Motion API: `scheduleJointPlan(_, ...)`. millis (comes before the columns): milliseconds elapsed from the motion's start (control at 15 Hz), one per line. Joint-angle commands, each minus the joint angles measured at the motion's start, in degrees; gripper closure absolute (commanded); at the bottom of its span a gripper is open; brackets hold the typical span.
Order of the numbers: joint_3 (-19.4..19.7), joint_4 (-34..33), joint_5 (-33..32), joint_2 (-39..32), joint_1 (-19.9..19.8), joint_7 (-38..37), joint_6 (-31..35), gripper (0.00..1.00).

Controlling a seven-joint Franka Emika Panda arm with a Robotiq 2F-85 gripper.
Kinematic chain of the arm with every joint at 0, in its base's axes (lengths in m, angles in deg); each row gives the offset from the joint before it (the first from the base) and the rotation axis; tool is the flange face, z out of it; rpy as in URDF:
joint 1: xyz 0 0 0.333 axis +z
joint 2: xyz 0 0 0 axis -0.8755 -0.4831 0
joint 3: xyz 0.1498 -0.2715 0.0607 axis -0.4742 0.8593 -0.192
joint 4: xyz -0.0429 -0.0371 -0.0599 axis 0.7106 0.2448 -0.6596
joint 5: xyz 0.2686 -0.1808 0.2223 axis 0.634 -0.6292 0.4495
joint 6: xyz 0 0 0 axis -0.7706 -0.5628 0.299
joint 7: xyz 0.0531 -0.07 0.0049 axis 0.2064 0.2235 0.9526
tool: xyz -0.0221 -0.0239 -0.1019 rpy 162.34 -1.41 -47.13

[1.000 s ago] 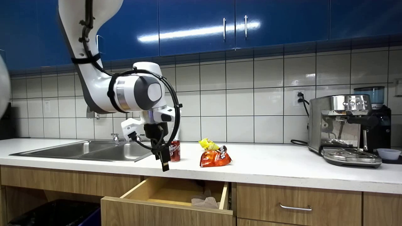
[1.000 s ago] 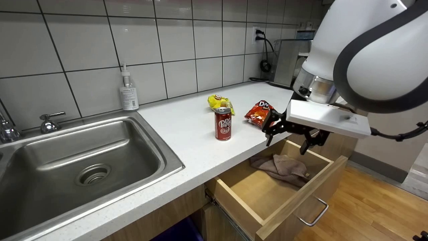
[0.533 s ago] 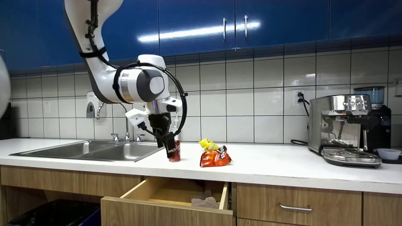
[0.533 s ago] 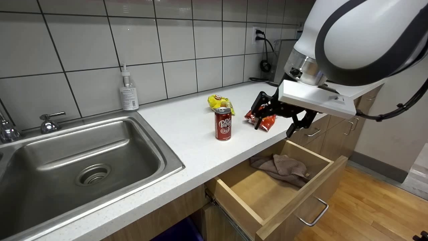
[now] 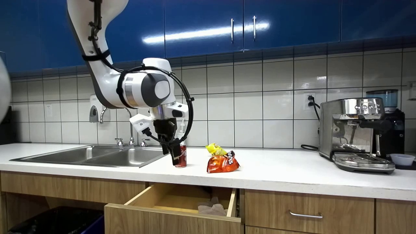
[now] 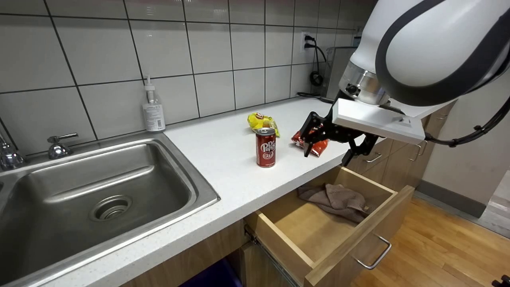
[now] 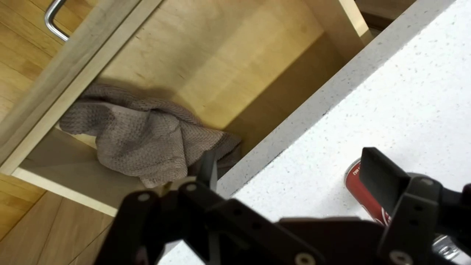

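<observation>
My gripper [image 6: 326,157] stands open above the front edge of the counter, with nothing between its fingers. Close by, a red Dr Pepper can [image 6: 265,148] stands upright on the counter; in the wrist view one finger partly hides the can [image 7: 366,195]. Behind the gripper lies a red chip bag [image 6: 318,148], seen whole in an exterior view as the crumpled red bag [image 5: 222,164]. A yellow bag [image 6: 261,120] lies farther back. Below, a pulled-out drawer [image 6: 358,239] holds a crumpled brown cloth [image 7: 147,136] at one end.
A steel sink [image 6: 175,159] is set into the counter, with a soap bottle [image 6: 154,111] behind it. A coffee machine [image 5: 354,133] stands at the counter's far end. Blue cabinets [image 5: 201,19] hang above, and a dark bin [image 5: 58,221] sits under the counter.
Over the last second my gripper has risen and shifted toward the can and the back of the counter, staying open. In the last half second it has sunk very slightly.
</observation>
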Motion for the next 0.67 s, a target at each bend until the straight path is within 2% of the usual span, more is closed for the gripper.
scheduleJointPlan(0,-1.2,0.0,0.2,0.0,-1.3,0.3,0.0,0.0)
scheduleJointPlan(600,-1.0,-2.1,-1.3,-0.4,-1.4,1.3,0.0,0.0)
